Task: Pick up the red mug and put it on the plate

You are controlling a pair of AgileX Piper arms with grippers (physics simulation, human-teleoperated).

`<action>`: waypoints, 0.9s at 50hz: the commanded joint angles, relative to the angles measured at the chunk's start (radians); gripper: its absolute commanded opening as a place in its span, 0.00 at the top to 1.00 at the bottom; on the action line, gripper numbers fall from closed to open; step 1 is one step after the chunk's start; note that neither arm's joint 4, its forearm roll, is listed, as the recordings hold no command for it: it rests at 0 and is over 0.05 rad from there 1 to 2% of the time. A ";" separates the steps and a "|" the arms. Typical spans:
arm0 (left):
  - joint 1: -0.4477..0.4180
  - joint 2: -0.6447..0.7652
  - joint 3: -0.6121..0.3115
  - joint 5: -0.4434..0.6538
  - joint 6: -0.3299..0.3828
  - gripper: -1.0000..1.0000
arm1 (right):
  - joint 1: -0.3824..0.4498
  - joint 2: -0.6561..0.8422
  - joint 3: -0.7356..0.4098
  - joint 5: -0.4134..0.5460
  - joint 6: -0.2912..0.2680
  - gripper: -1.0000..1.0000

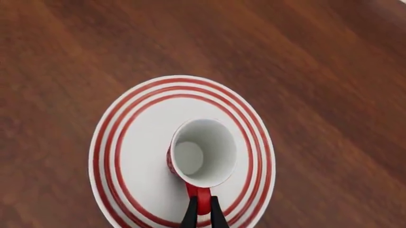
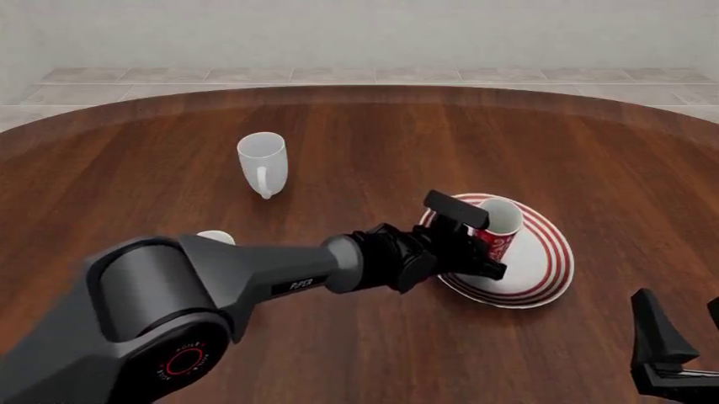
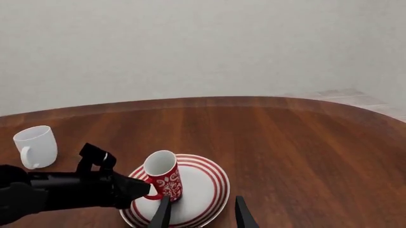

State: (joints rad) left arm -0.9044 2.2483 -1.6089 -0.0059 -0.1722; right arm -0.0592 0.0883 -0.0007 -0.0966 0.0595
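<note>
Red mug held by its handle over the ringed plate; the release is the risky part.

The tall narrow red mug [image 3: 163,180] with white lettering is seen upright on or just above the round white plate [image 2: 553,268] with red rings, off its middle; contact cannot be confirmed. The left gripper [image 1: 203,211] is clenched on the mug's handle. If the fingers are opened while the mug is tilted or not seated, it may tip and roll off the rim. A sideways withdrawal could drag the handle. The right gripper [image 3: 200,209] is held apart, released, near the plate's edge. A plain white mug [image 2: 262,164] stands well apart on the brown wooden table [image 2: 371,135].
</note>
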 commanded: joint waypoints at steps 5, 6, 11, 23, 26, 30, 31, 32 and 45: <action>0.026 0.037 -0.012 0.011 0.016 1.00 | -0.001 0.009 0.000 -0.007 0.003 0.00; 0.023 0.037 -0.012 0.011 0.018 1.00 | -0.001 0.008 0.000 -0.006 0.003 0.00; 0.028 0.040 -0.019 0.019 0.028 1.00 | -0.003 -0.005 0.000 0.007 0.004 0.00; 0.036 0.027 -0.013 0.018 0.047 0.00 | -0.001 0.011 0.000 -0.006 0.001 0.00; 0.030 0.020 -0.009 0.015 0.062 0.00 | -0.001 0.021 0.000 -0.016 0.000 0.00; 0.035 0.025 -0.014 0.016 0.066 0.00 | -0.001 0.034 0.000 -0.028 -0.001 0.00; 0.034 0.024 -0.013 0.017 0.068 0.00 | -0.001 0.033 0.000 -0.027 0.000 0.00; 0.035 0.020 -0.011 0.017 0.066 0.00 | -0.001 0.035 0.001 -0.029 0.000 0.00; 0.019 -0.033 0.026 0.006 0.082 0.00 | 0.002 0.016 0.000 -0.011 -0.004 0.00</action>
State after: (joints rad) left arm -0.8769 2.2521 -1.6087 0.0073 -0.1043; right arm -0.0592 0.1106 -0.0006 -0.1135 0.0587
